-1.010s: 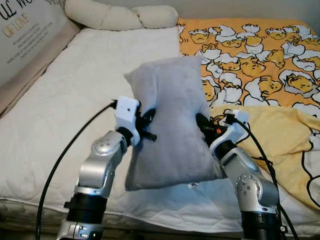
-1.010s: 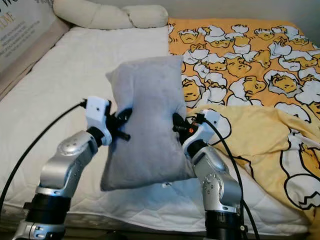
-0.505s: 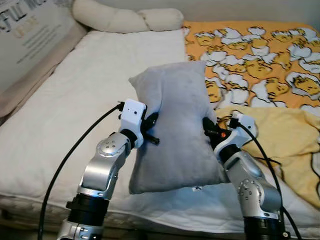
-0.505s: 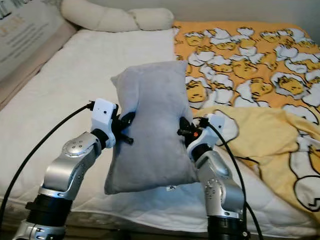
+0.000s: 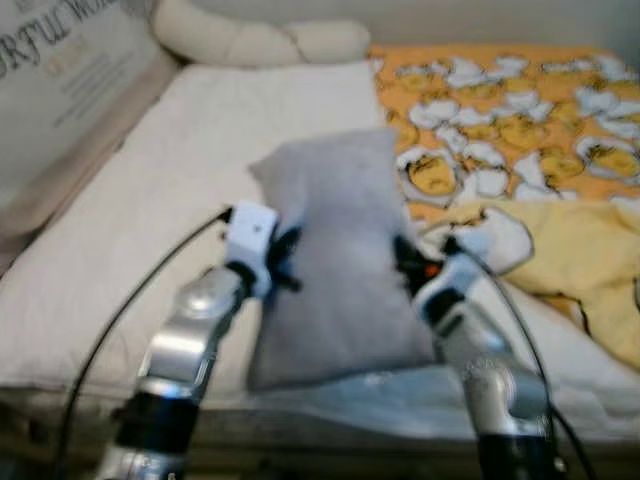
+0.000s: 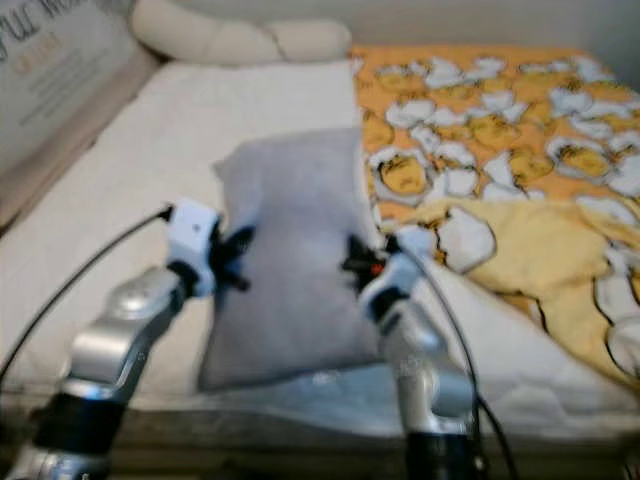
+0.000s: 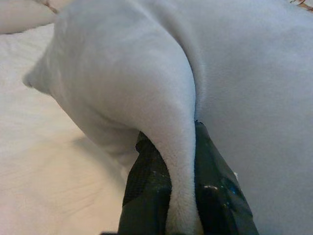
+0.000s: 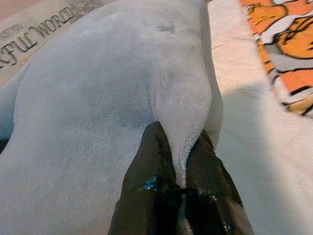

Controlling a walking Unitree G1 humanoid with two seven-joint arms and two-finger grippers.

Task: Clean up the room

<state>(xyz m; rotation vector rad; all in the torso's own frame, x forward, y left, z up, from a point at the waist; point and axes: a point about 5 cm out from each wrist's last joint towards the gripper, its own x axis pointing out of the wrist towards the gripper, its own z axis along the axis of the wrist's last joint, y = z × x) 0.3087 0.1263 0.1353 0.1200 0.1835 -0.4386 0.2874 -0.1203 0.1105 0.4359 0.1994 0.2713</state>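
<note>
Left eye view shows the grey pillow (image 5: 335, 260) held up between both arms over the near edge of the bed (image 5: 130, 230), its lower end hanging close to the mattress edge. The left gripper (image 7: 180, 161) pinches a fold of the pillow's left side, fingers clamped tight on the fabric; the right gripper (image 8: 180, 161) is closed the same way on a seam ridge at the right side. Compared with a moment ago the whole picture has gone blurry and shifted a little, so the robot seems to be moving while carrying, and the grip looks unchanged. The pillow is probably headed left along the near edge of the bed, toward the side where a big printed pillow lies. An orange patterned blanket (image 5: 510, 110) and a yellow blanket (image 5: 580, 260) cover the right side.
</note>
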